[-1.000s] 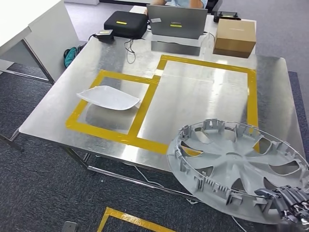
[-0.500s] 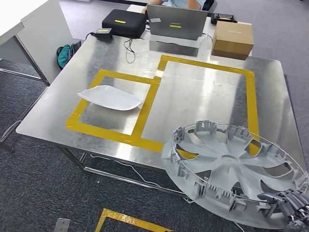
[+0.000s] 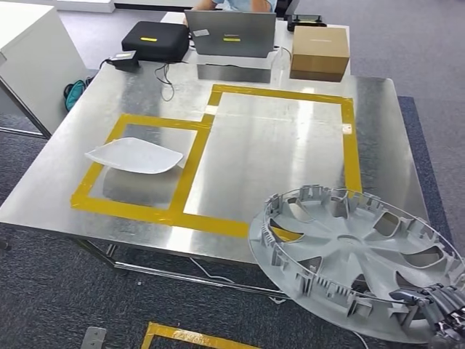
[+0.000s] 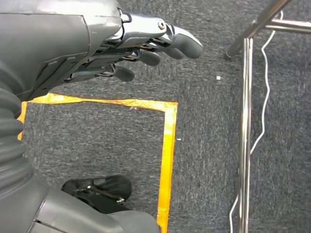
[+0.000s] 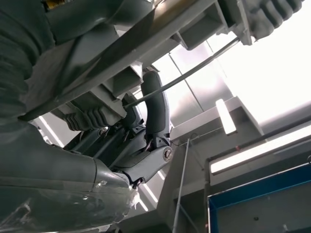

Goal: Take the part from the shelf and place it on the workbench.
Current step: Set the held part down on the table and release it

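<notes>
Compared with the earlier frames, the whole scene has slid leftward and the table reaches further toward the viewer: the camera has moved, while the round grey plastic wheel cover (image 3: pixel 354 258) keeps its place low and to the right. One wheel cover is present, tilted, ribbed inner face up, overhanging the near right edge of the single shiny metal workbench (image 3: pixel 263 156) without resting flat on it. The right hand (image 3: pixel 436 309) grips its near rim, dark fingers (image 5: pixel 156 104) curled around the rim edge. The left hand (image 4: pixel 146 46) hangs over grey carpet, holding nothing, fingers straight and lying close side by side. Two rectangles of yellow tape (image 3: pixel 189 171) are marked on the workbench; one flat white curved panel (image 3: pixel 134 155) lies in the smaller, left one. At the far edge stand one grey laptop (image 3: pixel 230 34), one black case (image 3: pixel 155 40) and one brown cardboard box (image 3: pixel 320 52).
</notes>
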`<move>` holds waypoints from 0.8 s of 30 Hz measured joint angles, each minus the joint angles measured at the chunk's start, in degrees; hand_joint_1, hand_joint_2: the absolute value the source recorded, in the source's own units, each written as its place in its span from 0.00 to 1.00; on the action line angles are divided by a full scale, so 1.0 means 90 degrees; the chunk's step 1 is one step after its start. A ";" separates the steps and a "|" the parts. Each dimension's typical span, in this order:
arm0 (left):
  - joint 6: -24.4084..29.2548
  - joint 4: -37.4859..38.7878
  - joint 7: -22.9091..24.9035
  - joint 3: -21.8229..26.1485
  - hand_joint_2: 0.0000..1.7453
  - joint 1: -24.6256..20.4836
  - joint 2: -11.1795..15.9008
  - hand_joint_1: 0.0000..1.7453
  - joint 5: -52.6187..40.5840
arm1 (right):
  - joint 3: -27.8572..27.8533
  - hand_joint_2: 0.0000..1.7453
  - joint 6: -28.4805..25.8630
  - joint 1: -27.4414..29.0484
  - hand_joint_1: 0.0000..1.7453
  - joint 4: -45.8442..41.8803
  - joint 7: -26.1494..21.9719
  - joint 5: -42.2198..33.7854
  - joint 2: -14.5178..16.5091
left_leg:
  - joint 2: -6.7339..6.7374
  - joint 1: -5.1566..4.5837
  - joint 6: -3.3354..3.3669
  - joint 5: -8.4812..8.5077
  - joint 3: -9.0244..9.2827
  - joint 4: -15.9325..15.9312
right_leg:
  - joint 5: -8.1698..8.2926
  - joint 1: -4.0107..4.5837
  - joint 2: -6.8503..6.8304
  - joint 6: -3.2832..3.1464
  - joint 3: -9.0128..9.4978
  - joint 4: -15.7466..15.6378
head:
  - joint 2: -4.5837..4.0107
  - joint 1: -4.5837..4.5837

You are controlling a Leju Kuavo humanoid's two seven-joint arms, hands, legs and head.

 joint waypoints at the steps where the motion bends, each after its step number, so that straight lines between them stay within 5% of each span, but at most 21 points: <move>1: -0.0004 0.0000 0.0000 -0.0002 1.00 0.0000 0.0000 0.00 0.0011 | -0.0003 1.00 0.0000 0.0001 1.00 0.0001 -0.0002 0.0000 0.0000 | -0.0008 0.0000 0.0016 0.0149 0.0020 -0.0094 | -0.0002 0.0001 0.0047 -0.0001 0.0009 0.0000 | 0.0000 0.0001; 4: -0.0093 -0.0020 0.0049 -0.0032 1.00 0.0007 0.0007 0.00 0.0172 | 0.0010 1.00 0.0001 -0.0026 1.00 0.0005 0.0033 0.0036 -0.0020 | -0.0116 0.0009 0.0075 0.0818 0.0547 -0.1325 | -0.0019 0.0013 0.0175 0.0028 0.0029 0.0017 | 0.0000 0.0000; 6: -0.0255 -0.0096 0.0176 -0.0055 1.00 0.0034 0.0012 0.00 0.0380 | 0.0112 1.00 0.0002 -0.0108 1.00 0.0029 0.0269 0.0211 -0.0111 | -0.0188 0.0020 0.0084 0.0943 0.0746 -0.1815 | -0.0035 0.0035 0.0233 0.0060 0.0008 0.0032 | 0.0000 0.0001; 9: -0.0479 -0.0276 0.0367 -0.0052 1.00 0.0122 0.0021 0.00 0.0571 | 0.0551 1.00 0.0004 -0.0345 1.00 0.0117 0.1184 0.0776 -0.0412 | -0.0192 0.0005 0.0090 0.0941 0.0749 -0.1859 | -0.0014 0.0038 0.0255 0.0005 0.0007 -0.0015 | 0.0000 0.0000; 13: -0.0558 -0.0473 0.0488 -0.0014 1.00 0.0201 0.0029 0.00 0.0508 | 0.1260 1.00 0.0013 -0.0659 1.00 0.0278 0.2448 0.1186 -0.0982 | -0.0186 -0.0005 0.0311 0.0915 0.0789 -0.1908 | 0.0035 0.0008 0.0165 0.0217 -0.0012 0.0070 | 0.0000 0.0009; 15: -0.0557 -0.0556 0.0568 0.0002 1.00 0.0210 0.0014 0.00 0.0470 | 0.1451 1.00 0.0077 -0.0784 1.00 0.0353 0.2747 0.1051 -0.1252 | -0.0170 0.0013 0.0369 0.0911 0.0837 -0.1919 | -0.0263 0.0010 0.0017 0.0214 -0.0245 0.0555 | 0.0000 0.0038; 17: -0.0554 -0.0618 0.0648 0.0022 1.00 0.0217 0.0005 0.00 0.0446 | 0.1541 1.00 0.0178 -0.0888 1.00 0.0429 0.2875 0.0855 -0.1469 | -0.0140 0.0011 0.0382 0.0898 0.0850 -0.1913 | -0.0681 0.0001 -0.0071 0.0233 -0.0661 0.1408 | 0.0000 0.0060; 19: -0.0553 -0.0645 0.0676 0.0036 1.00 0.0228 0.0004 0.00 0.0430 | 0.1576 1.00 0.0250 -0.0933 1.00 0.0492 0.2900 0.0755 -0.1623 | -0.0120 0.0020 0.0358 0.0873 0.0878 -0.1908 | -0.0775 -0.0025 -0.0089 0.0281 -0.0896 0.1802 | 0.0000 0.0064; 22: -0.0552 -0.0658 0.0678 0.0049 1.00 0.0242 0.0005 0.00 0.0423 | 0.1613 1.00 0.0285 -0.0986 1.00 0.0557 0.2897 0.0727 -0.1786 | -0.0117 0.0067 0.0251 0.0785 0.1005 -0.1903 | -0.0148 -0.0084 -0.0119 0.0367 -0.0433 0.0776 | 0.0000 0.0066; 24: -0.0529 -0.0679 0.0678 0.0060 1.00 0.0240 0.0013 0.00 0.0421 | 0.1636 1.00 0.0327 -0.1033 1.00 0.0597 0.2909 0.0720 -0.1854 | -0.0113 0.0065 0.0159 0.0730 0.1062 -0.1897 | 0.0000 -0.0090 -0.0133 0.0351 -0.0145 0.0147 | -0.0001 0.0092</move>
